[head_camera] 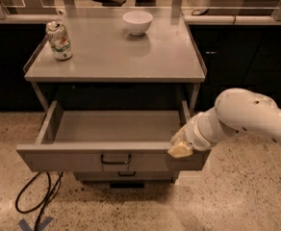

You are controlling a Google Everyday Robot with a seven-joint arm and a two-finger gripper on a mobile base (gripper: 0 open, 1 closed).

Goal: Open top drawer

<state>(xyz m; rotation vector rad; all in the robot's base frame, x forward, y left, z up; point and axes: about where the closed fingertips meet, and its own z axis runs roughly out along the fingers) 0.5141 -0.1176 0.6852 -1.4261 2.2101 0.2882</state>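
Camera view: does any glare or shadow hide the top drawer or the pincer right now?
Camera view: warm, dim light, with no glare on the top drawer, whose floor and front read plainly; deep shadow fills the gap beneath the tabletop and darkens the lower drawer; the pincer, at the top drawer's front right corner, is well lit; faint sheen on the tabletop near the bowl.

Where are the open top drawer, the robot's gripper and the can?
top drawer (68,160), camera view: left part of its grey front panel.
gripper (181,147), camera view: its pale tip, at that drawer's right front corner.
can (59,41), camera view: middle of its side.
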